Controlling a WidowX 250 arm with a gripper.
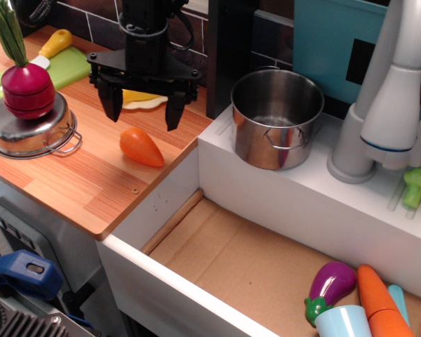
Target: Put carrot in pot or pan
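The carrot (142, 147) is a short, smooth orange teardrop lying on the wooden counter, its point toward the right. The pot (276, 117) is a tall shiny steel cylinder with wire loop handles, standing empty on the white ledge to the right. My black gripper (144, 116) hangs open just above and behind the carrot, its two fingers spread wide on either side. It holds nothing.
A shallow steel pan (29, 127) with a red radish (27, 89) on it sits at the left. A green cutting board (64, 67) and yellow toy food lie behind. A longer carrot (382, 307), an eggplant (330, 284) and a faucet (387, 98) are at the right.
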